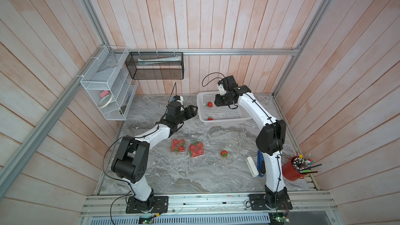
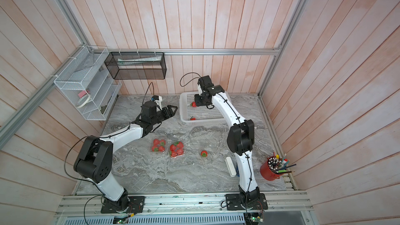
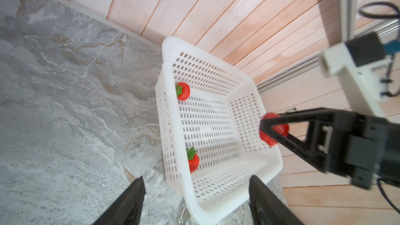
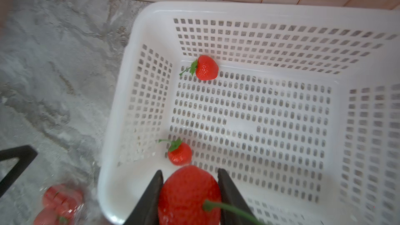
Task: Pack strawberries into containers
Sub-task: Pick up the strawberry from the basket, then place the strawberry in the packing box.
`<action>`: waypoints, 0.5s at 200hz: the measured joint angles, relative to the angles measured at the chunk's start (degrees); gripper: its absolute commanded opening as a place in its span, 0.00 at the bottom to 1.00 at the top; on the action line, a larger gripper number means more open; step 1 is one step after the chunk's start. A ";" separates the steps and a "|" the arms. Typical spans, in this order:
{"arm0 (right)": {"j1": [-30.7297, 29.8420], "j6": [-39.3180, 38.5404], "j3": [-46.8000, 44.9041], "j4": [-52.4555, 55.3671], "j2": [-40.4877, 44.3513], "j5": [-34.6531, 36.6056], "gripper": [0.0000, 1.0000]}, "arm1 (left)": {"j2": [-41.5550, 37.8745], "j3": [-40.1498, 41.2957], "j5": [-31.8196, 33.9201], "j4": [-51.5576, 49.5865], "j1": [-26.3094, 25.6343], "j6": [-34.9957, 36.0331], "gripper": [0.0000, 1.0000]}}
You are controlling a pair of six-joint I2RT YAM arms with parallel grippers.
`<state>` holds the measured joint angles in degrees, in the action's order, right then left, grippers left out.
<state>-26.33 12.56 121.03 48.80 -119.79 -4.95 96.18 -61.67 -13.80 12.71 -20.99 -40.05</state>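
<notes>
Strawberry (image 4: 188, 193), tip outward along right fingers (image 4: 230, 193), is clenched; left fingers (image 3: 129, 204) stand released.

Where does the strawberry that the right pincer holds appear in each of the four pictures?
Top views: not visible in either; the right arm's wrist, over the white basket, apparently hides it.
Left wrist: the held strawberry is raised above the basket, at the tip of the right pincer.
Right wrist: closest to the lens, clamped between the two black fingers.
Shared landmark: the white basket, in all four.
</notes>
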 measured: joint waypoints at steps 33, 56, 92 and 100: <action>-3.39 2.23 -21.97 -4.98 18.38 1.18 0.30 | -5.03 3.30 1.64 -0.63 0.00 -0.02 0.78; -5.75 5.07 -37.35 -6.45 28.04 1.62 0.33 | -7.19 5.86 2.54 -1.79 0.00 -0.07 0.78; -7.23 10.69 -57.59 -8.28 36.65 0.90 0.32 | -8.39 7.56 3.78 -3.21 -0.04 -0.07 0.78; -7.32 12.02 -61.37 -8.83 37.79 0.33 0.33 | -8.44 7.56 3.87 -3.32 -0.13 -0.07 0.78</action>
<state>-33.65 24.58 59.66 39.97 -82.00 -4.62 87.74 -54.11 -9.93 9.39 -21.12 -40.12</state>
